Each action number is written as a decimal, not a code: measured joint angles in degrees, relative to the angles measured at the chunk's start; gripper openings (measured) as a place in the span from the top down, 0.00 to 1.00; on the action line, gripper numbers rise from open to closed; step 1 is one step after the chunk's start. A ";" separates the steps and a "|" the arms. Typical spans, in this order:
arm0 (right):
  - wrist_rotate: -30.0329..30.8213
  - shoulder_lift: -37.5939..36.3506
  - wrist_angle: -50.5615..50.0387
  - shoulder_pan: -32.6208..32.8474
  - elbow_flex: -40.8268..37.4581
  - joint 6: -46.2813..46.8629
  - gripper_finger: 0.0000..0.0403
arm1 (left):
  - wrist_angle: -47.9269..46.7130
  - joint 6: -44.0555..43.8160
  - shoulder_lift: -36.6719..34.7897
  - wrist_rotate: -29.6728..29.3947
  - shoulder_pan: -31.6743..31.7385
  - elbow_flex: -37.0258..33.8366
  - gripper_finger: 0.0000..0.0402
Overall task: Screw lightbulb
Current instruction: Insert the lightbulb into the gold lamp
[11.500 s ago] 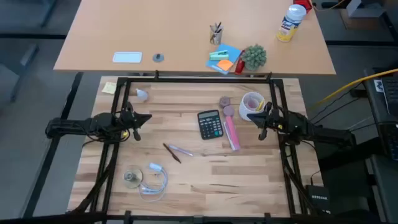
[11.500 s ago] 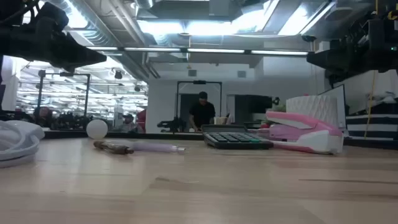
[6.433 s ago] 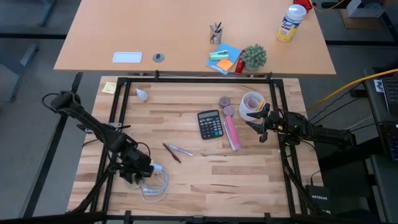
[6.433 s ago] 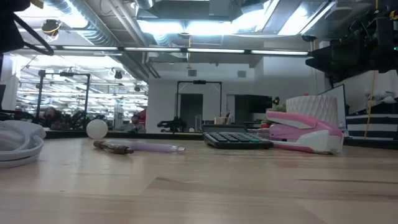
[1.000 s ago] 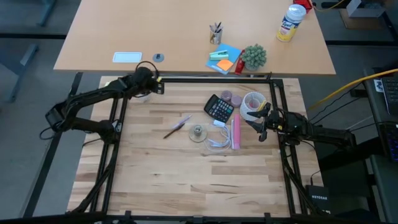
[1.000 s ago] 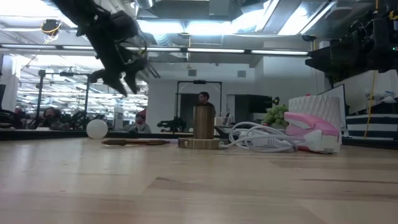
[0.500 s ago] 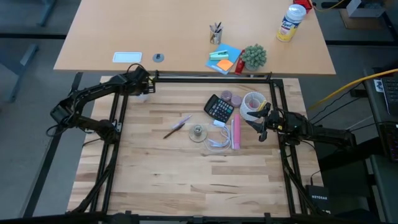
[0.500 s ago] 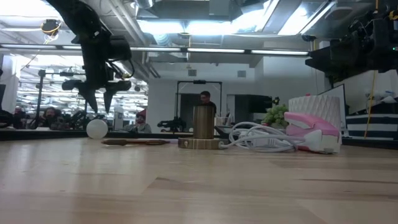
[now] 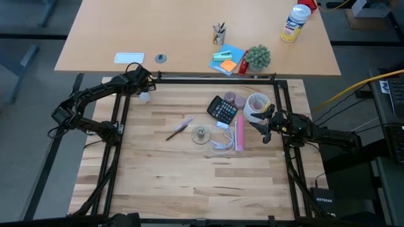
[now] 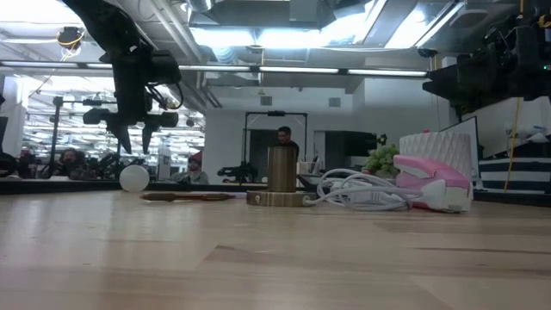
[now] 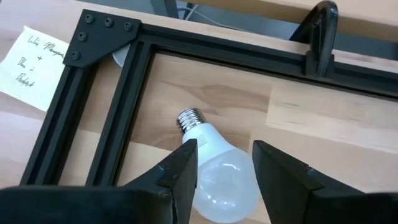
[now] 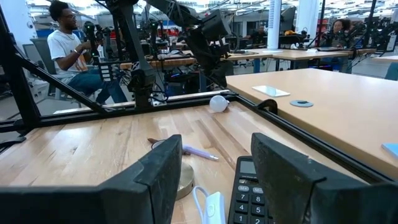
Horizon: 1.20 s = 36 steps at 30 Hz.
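1. Hovering over the far left corner of the butcher-block wooden table (image 9: 189, 170), with the left gripper (image 11: 222, 163) partly open, its dark fingers (image 11: 180, 171) straddling the frosted-white rounded lightbulb (image 11: 216, 178) but not yet touching it.
2. Lying on its side just inside the black metal frame (image 11: 124, 93), glass end toward the gripper, silvery screw base pointing away toward the frame corner.
3. Best done by dropping straight down until both pads flank the widest part of the glass, then closing gently; likely to roll if nudged from one side only.
4. Worth keeping clear of the frame rail close beside the bulb.
5. Carrying then to the short brass cylindrical socket (image 9: 200, 133) on its round base, near the table's middle, with its white looped cord (image 9: 219, 144) beside it.
6. Waiting at the right edge: right gripper (image 9: 265, 124), partly open in its own wrist view.
7. Counted: one lightbulb, one socket, one black calculator (image 9: 223, 110), one pink stapler (image 9: 239, 135), two grippers.
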 joint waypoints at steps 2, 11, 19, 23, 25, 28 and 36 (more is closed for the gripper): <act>0.02 0.00 0.00 0.01 -0.02 0.00 0.51 | 0.01 -0.03 0.00 0.00 0.02 0.00 0.64; 0.04 0.00 0.00 0.01 -0.02 0.00 0.51 | -1.61 -4.77 0.00 1.98 0.00 0.00 0.71; 0.04 0.00 -0.02 -0.01 -0.01 0.00 0.51 | -7.99 -8.72 0.00 3.65 0.00 0.00 0.83; 0.04 0.00 -0.04 -0.01 -0.02 0.00 0.51 | -8.22 -9.37 -0.02 3.63 0.02 0.00 0.89; 0.06 0.00 -0.04 -0.01 0.00 0.00 0.51 | -8.19 -9.48 -0.02 3.61 0.01 0.00 0.91; 0.04 0.00 -0.04 0.01 -0.02 0.00 0.51 | -8.20 -10.95 -0.02 3.56 0.02 0.00 0.94; 0.04 0.00 -0.04 0.01 0.00 0.00 0.51 | -8.18 -15.54 0.09 3.09 0.00 0.00 1.00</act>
